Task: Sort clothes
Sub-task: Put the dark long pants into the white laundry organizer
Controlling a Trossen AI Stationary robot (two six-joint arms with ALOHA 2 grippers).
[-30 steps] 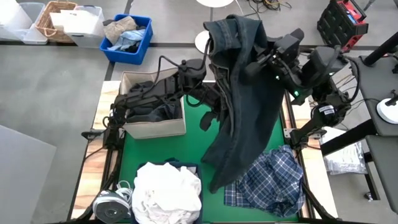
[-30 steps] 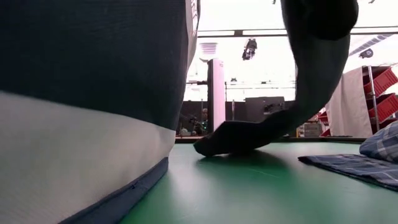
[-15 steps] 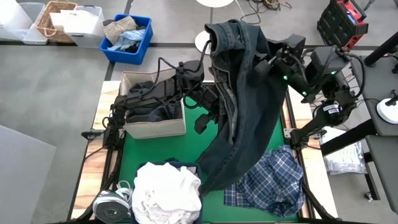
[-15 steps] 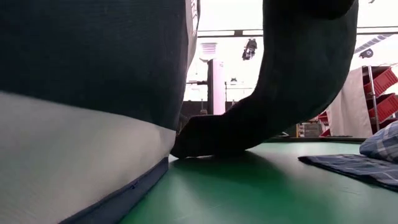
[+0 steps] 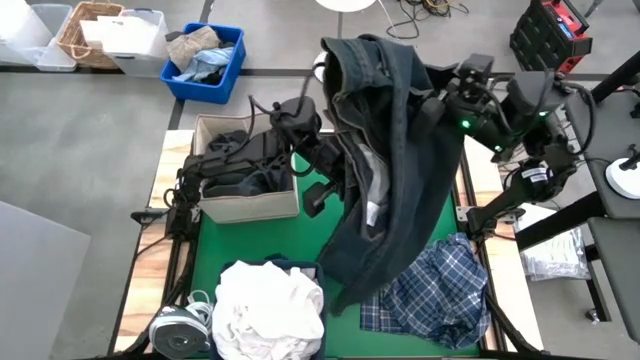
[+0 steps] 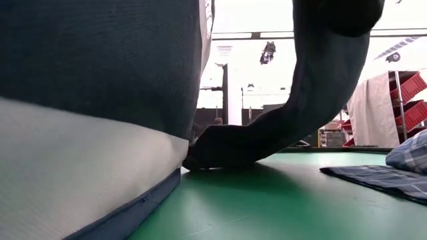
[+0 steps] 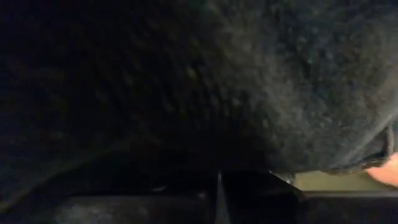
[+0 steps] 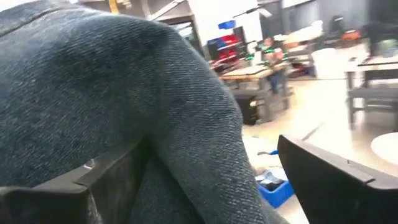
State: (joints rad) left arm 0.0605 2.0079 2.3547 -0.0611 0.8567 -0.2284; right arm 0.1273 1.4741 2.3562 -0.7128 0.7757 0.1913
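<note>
A dark denim garment (image 5: 395,160) of the clothes hangs high over the middle of the green mat (image 5: 250,235). Its lower end (image 6: 220,152) rests on the mat. My left gripper reaches in from the table's left and is hidden under the garment in the high view. In the left wrist view its fingers (image 7: 217,198) are shut, with dark cloth filling the picture. My right gripper (image 8: 205,180) stands open at the garment's upper right, with a denim fold (image 8: 186,124) between its fingers. A plaid shirt (image 5: 435,290) lies front right, and white clothes (image 5: 270,305) are piled front left. My left gripper is shut on the dark denim garment somewhere in its upper middle; the cloth itself hides the place of contact. The garment hangs below it, with the lower end on the mat. My right gripper is open, and the denim fold lies against the inner side of one finger (image 8: 106,177).
A beige box (image 5: 245,190) with dark clothes stands at the table's far left. A bin wall (image 6: 93,133) fills the low view's left. Off the table are a blue bin (image 5: 205,60) with tan and pale-blue cloth, and a wicker basket (image 5: 85,30).
The garment's top has swung toward the table's left. Its lower end has slid along the mat toward the left and now lies closer to the bin wall. My right gripper has drawn back slightly toward the table's right edge.
</note>
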